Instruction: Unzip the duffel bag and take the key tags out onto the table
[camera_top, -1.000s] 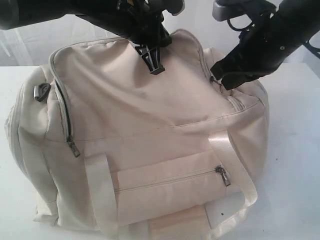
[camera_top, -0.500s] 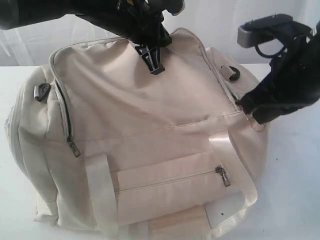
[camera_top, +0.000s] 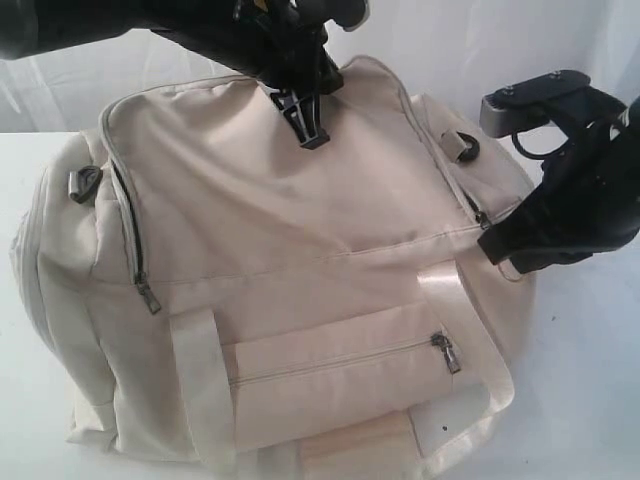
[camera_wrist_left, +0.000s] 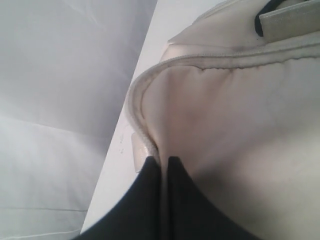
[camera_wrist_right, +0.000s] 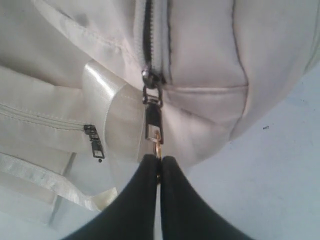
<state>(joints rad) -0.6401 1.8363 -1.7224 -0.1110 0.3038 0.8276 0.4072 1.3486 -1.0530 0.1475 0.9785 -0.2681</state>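
Cream duffel bag (camera_top: 300, 260) lies on its side on the white tabletop (camera_top: 590, 380), filling most of the exterior view, with its webbing handle (camera_top: 205, 390) looped across the front pocket. The left arm (camera_top: 200, 25) reaches over the top of the bag, and the left jaws are clenched on a fold of fabric at the upper edge. In the left wrist view they pinch right at the piped seam (camera_wrist_left: 150, 80), the two black tips pressed together with cloth between them. The right arm (camera_top: 585, 200) sits at the bag's right end, well above the tabletop. The right jaws are clamped on the gold ring at the end of the main zipper pull (camera_wrist_right: 152, 122), which is drawn taut in line with the zipper track (camera_wrist_right: 147, 35). The slider (camera_wrist_right: 151, 77) sits near the bag's right end, just beside the glossy handle strap. A smaller pocket pull (camera_wrist_right: 95, 140) hangs on the front pocket zip. A black D-ring (camera_top: 85, 183) shows on the left end and another (camera_top: 462, 147) near the right.
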